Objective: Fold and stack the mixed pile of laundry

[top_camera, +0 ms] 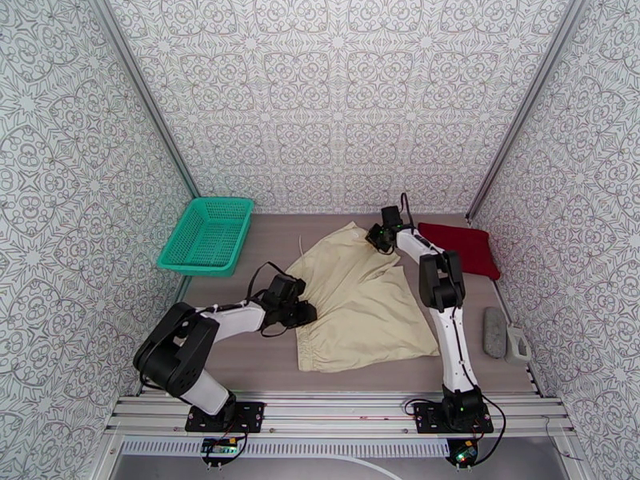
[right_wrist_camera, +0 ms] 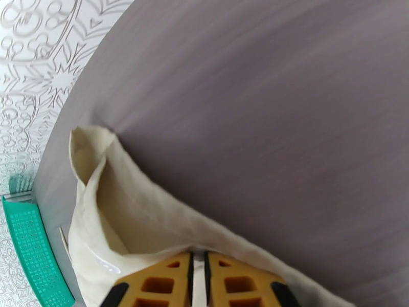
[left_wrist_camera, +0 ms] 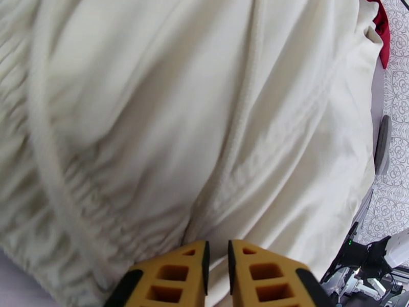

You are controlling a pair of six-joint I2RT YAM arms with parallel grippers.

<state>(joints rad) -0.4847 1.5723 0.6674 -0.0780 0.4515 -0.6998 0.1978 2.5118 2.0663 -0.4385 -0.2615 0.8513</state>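
Left gripper is closed to a narrow gap on the gathered left edge of the cream garment, which lies spread across the middle of the worktop. Right gripper pinches the same garment's far edge, with cloth visible between its fingers. Dark red shirt lies folded near the far right corner. Teal basket sits at the far left corner.

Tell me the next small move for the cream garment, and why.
Probably lift both held edges a little, together. The left fingers pinch the cream garment at its gathered waistband, the right fingers its far edge, and it lies spread on the table, ready to fold.
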